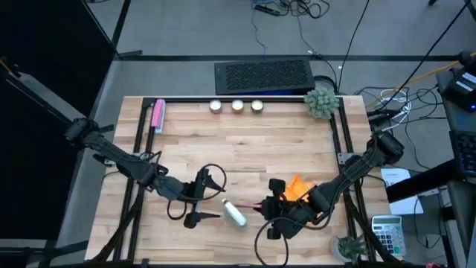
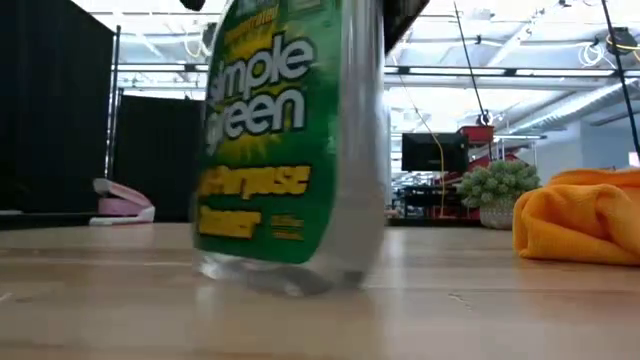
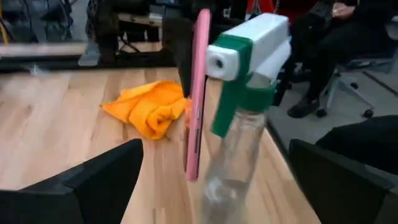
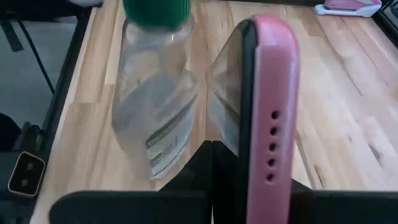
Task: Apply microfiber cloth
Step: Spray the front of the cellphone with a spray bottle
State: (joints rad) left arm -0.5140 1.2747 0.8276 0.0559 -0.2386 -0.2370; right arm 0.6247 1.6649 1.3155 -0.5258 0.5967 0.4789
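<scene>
The orange microfiber cloth point(image 1: 295, 186) point(image 2: 585, 215) point(image 3: 149, 109) lies crumpled in a heap on the wooden table, near its front right. Just in front of the cloth, my right gripper point(image 1: 274, 216) is shut on a black phone in a pink case point(image 3: 198, 93) point(image 4: 270, 93), held on edge. A clear spray bottle with a green and white head point(image 1: 234, 214) point(image 2: 290, 150) point(image 3: 239, 112) stands beside the phone. My left gripper point(image 1: 202, 197) point(image 3: 214, 155) is open, with one finger on either side of the bottle and apart from it. My right gripper holds the phone at its end with the row of small holes point(image 4: 271, 168), pinched between the two fingers. The fingers themselves hide the exact place of contact. The phone stands on edge, reaching away from the fingers toward the bottle.
A pink stick-shaped object point(image 1: 157, 115) lies at the far left. Three small round lights point(image 1: 236, 106) and a potted plant point(image 1: 321, 103) stand along the far edge. A black frame point(image 1: 342, 134) borders the table. A seated person point(image 3: 336, 43) shows beyond the table.
</scene>
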